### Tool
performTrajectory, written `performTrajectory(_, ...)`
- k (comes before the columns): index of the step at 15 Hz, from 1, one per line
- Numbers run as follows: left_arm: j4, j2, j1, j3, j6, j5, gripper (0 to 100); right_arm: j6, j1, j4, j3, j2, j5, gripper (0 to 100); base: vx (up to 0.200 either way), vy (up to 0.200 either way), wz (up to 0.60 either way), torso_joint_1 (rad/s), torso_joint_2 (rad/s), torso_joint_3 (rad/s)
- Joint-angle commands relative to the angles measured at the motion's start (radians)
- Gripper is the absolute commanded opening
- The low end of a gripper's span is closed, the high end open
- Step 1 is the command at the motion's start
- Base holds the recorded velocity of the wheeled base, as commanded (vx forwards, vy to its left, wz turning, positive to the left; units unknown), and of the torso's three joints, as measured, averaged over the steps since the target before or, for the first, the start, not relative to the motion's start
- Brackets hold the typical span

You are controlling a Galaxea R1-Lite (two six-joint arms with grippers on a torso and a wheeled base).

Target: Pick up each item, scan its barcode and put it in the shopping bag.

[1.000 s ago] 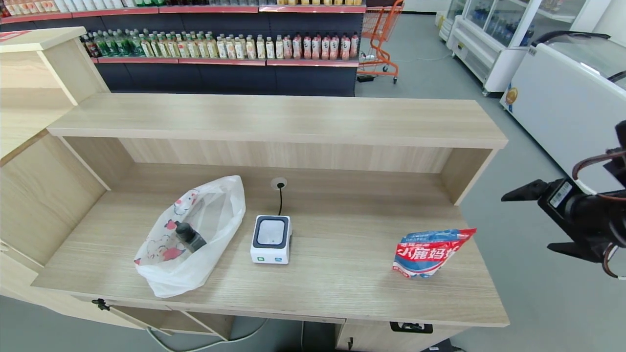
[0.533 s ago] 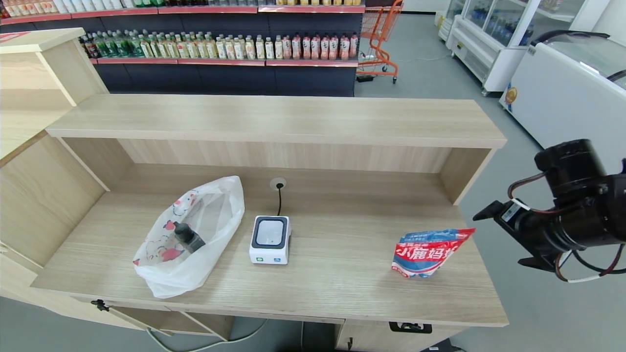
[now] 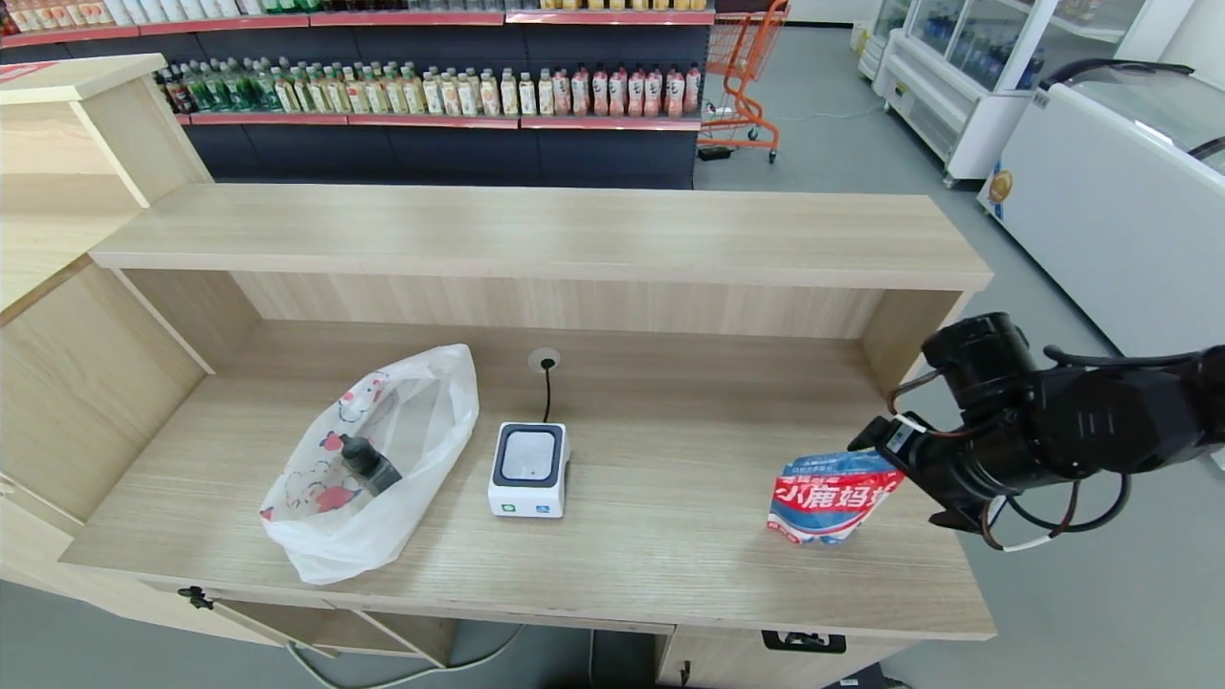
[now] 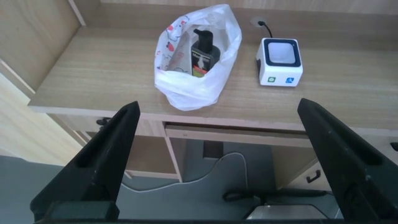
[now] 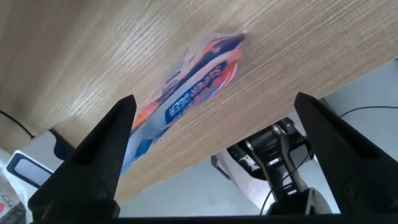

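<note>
A red and blue pouch (image 3: pixel 831 496) stands near the right end of the wooden counter (image 3: pixel 670 536). My right gripper (image 3: pixel 902 481) hovers open just right of the pouch's top, its fingers straddling it in the right wrist view (image 5: pixel 211 155), with the pouch (image 5: pixel 186 99) below. A white scanner (image 3: pixel 528 469) sits mid-counter. Left of it lies the white shopping bag (image 3: pixel 383 450) with a dark pump bottle (image 3: pixel 371 464) inside. My left gripper (image 4: pixel 217 155) is open and empty, held off the counter's front edge, facing the bag (image 4: pixel 180 87) and scanner (image 4: pixel 280 61).
A raised shelf (image 3: pixel 545 234) overhangs the back of the counter, and a side panel (image 3: pixel 914 335) closes its right end near my right arm. The scanner's cable (image 3: pixel 548 388) runs to a hole behind it. Bare counter lies between scanner and pouch.
My right arm has swung in from the right edge, leftward and down, bringing its open gripper up to the pouch. The pouch, scanner and bag have stayed put.
</note>
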State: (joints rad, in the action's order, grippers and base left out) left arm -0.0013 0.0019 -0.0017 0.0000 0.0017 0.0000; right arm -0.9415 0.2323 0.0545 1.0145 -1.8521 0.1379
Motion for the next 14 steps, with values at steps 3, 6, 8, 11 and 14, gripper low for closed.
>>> performTrajectory(3, 0.000, 0.001, 0.000, 0.000, 0.000, 0.000, 100, 0.073, 0.025, -0.045, 0.003, -0.122, 0.005, 100, 0.000, 0.000, 0.00, 0.000, 0.00, 0.000)
performTrajectory(6, 0.000, 0.001, 0.000, 0.000, 0.000, 0.000, 100, 0.193, 0.030, -0.130, -0.017, -0.170, 0.062, 0, 0.000, 0.000, 0.00, 0.000, 0.00, 0.000)
performTrajectory(8, 0.000, 0.001, 0.000, 0.000, 0.000, 0.000, 100, 0.273, 0.030, -0.140, -0.022, -0.200, 0.095, 0, 0.000, 0.000, 0.00, 0.000, 0.00, 0.000)
performTrajectory(11, 0.000, 0.001, 0.000, 0.000, 0.000, 0.000, 100, 0.340, 0.042, -0.176, -0.024, -0.228, 0.121, 0, 0.000, 0.000, 0.00, 0.000, 0.00, 0.000)
performTrajectory(14, 0.000, 0.001, 0.000, 0.000, 0.000, 0.000, 100, 0.372, 0.059, -0.203, -0.020, -0.208, 0.124, 0, 0.000, 0.000, 0.00, 0.000, 0.00, 0.000)
